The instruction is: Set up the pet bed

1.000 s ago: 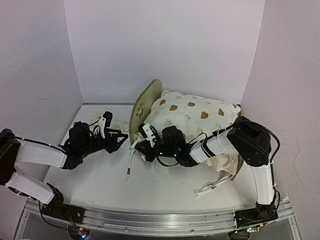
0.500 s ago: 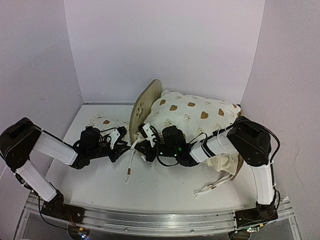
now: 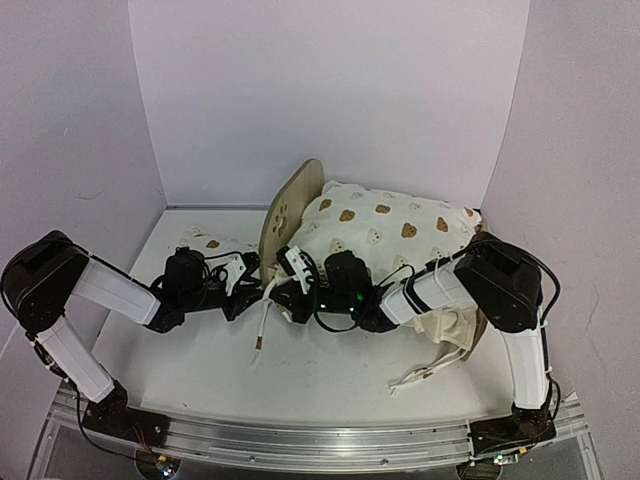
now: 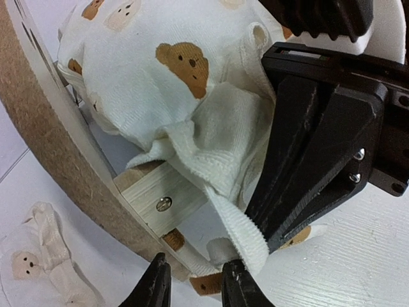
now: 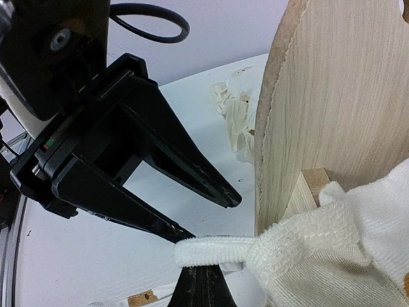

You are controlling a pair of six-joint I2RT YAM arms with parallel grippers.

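left gripper (image 4: pixel 195 284) now close beside headboard (image 3: pixel 290 205), jaws narrower, apart, empty; right gripper (image 5: pixel 202 275) pinches cushion tie (image 5: pixel 211 251) at headboard base; tie handover looks ready.

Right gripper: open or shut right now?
Shut: in the right wrist view the right gripper has its fingertips together, pinching the cushion's white tie.

top: overhead, rear, wide | wrists: close, facing each other | shared: pet bed headboard (image 3: pixel 292 205), cushion tie (image 5: pixel 214 251)
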